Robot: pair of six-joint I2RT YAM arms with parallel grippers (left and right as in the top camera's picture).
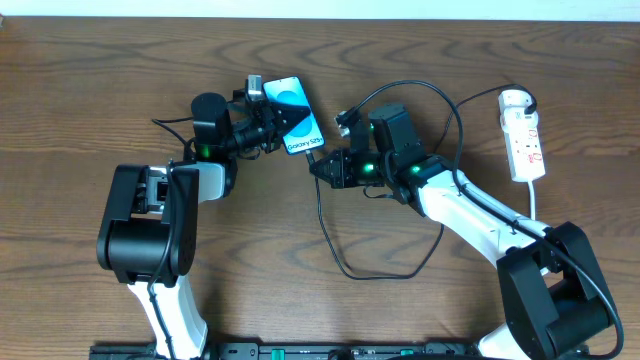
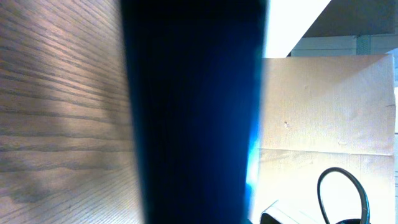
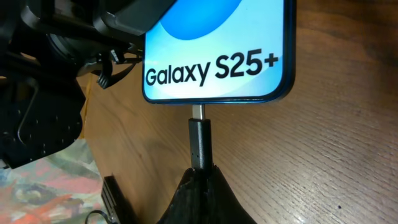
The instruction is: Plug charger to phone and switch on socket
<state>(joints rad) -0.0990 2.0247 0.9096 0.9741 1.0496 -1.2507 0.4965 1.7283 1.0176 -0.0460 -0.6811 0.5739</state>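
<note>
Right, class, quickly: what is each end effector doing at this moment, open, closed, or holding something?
Left end effector: closed, holding the phone.
Right end effector: closed on the charger connector, its tip at the phone's bottom edge.

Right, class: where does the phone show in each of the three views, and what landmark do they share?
Overhead: phone upper centre, tilted.
Left wrist: phone, dark, fills the middle.
Right wrist: top centre, charger tip at its lower edge.
Shared landmark: wooden table.
</note>
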